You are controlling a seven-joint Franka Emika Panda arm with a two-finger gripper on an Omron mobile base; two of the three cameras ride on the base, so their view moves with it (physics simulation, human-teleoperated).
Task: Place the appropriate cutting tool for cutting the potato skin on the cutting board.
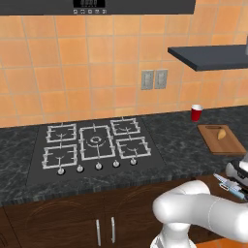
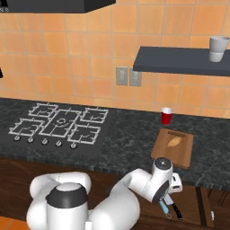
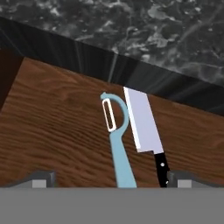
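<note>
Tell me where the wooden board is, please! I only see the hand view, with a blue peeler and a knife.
Observer: The rectangular brown wooden cutting board lies on the dark speckled counter, right of the black gas stove.
Operator: Is the potato there?
Observer: Yes, the small yellowish oval potato lies on that board.
Operator: Anything nearby?
Observer: A red plastic cup stands behind the board, by the tiled wall.
</note>
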